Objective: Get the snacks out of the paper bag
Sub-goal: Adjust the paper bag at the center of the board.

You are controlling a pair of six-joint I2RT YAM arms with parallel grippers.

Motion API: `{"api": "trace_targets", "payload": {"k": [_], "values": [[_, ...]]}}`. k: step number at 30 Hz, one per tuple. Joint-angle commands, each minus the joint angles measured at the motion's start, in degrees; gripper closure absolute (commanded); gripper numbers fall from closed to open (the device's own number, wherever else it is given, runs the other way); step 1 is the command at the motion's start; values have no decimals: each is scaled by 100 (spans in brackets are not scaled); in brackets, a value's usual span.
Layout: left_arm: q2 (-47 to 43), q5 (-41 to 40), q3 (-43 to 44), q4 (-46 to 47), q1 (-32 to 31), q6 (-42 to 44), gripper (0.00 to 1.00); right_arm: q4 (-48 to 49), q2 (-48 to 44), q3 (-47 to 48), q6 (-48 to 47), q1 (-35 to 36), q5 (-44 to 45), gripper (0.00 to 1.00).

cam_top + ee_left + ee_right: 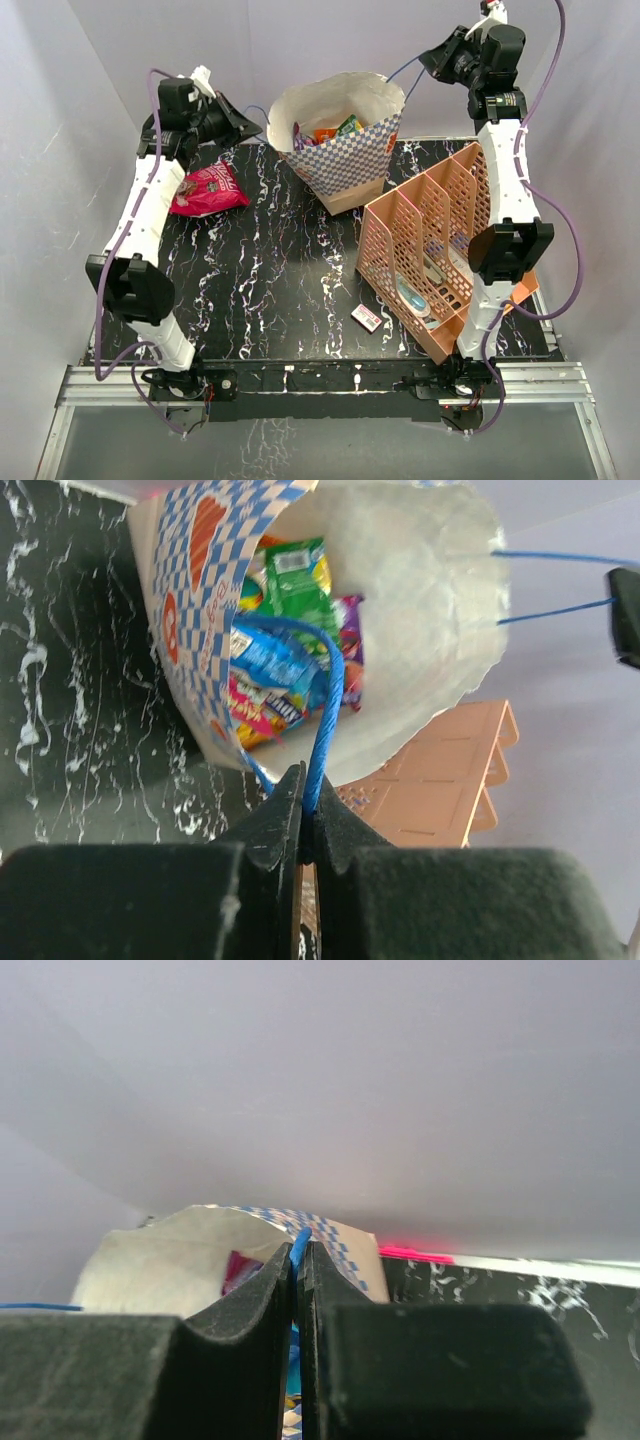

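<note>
1. Bag (pixel 355 160) stands open at upper centre of the top view, with snacks (pixel 300 580) inside.
2. Left gripper (pixel 306 822) is clenched on one blue cord (pixel 330 700).
3. Right gripper (pixel 298 1260) pinches the other cord (pixel 300 1237).
4. Pink packet (pixel 208 190) lies on the table (pixel 250 290) at the left.

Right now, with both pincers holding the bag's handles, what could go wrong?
1. Both the left pincer and right pincer are shut on the thin blue cord handles; pulling harder could tear the paper bag or tip it.
2. No pincer is free for the snacks inside; letting one cord go may let the mouth sag shut.
3. The bag stands close to the peach rack, so a tilt could knock against it.
</note>
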Motion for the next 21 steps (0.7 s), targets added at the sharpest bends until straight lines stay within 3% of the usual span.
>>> {"api": "trace_targets", "payload": {"k": [1, 6, 12, 16, 21], "values": [[-1265, 136, -1046, 678, 65, -170, 100, 1909, -410, 514, 431, 85, -573, 92], [-2222, -10, -2866, 850, 57, -217, 100, 1775, -141, 454, 382, 747, -1135, 92], [-3247, 245, -4249, 729, 25, -335, 100, 1705, -472, -457, 251, 1668, -1604, 92], [-3651, 373, -4693, 752, -122, -508, 100, 1665, -683, -1100, 499, 2058, -1683, 92], [-3976, -256, -4825, -7, -294, -115, 100, 1795, -838, -1574, 666, 2630, -1697, 92]]}}
